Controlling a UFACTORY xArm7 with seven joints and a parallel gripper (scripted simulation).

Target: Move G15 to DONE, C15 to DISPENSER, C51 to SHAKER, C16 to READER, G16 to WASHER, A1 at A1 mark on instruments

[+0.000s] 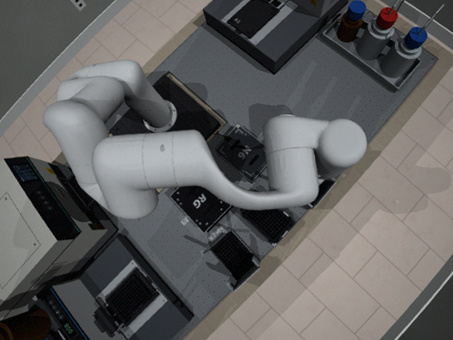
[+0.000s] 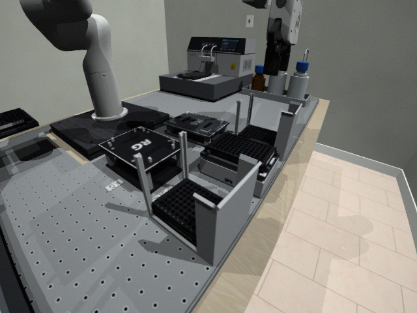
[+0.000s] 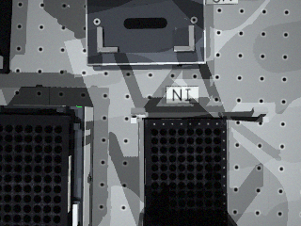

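Note:
My gripper (image 2: 275, 71) is open and empty, high above the IN rack (image 2: 285, 132); its fingers do not show in the wrist view. Directly below, in the wrist view, lies the top black well plate (image 3: 185, 169) (image 2: 260, 133) of the IN stack, under the mirrored IN label (image 3: 181, 94). To its left a well plate (image 3: 33, 169) (image 2: 240, 147) (image 1: 268, 222) sits on the shaker. The DONE rack holds a plate (image 2: 178, 202) (image 1: 236, 256). Another plate (image 1: 130, 297) sits on the front-left instrument, and none on the far instrument.
The empty N6 nest (image 3: 146, 44) (image 1: 242, 154) (image 2: 199, 124) and the RG nest (image 1: 199, 202) (image 2: 141, 145) stand mid-deck. Tall rack posts (image 2: 237, 117) and walls rise round both stacks. Capped bottles (image 1: 385, 26) (image 2: 298, 81) stand at the far right. My arm hides the IN rack in the overhead view.

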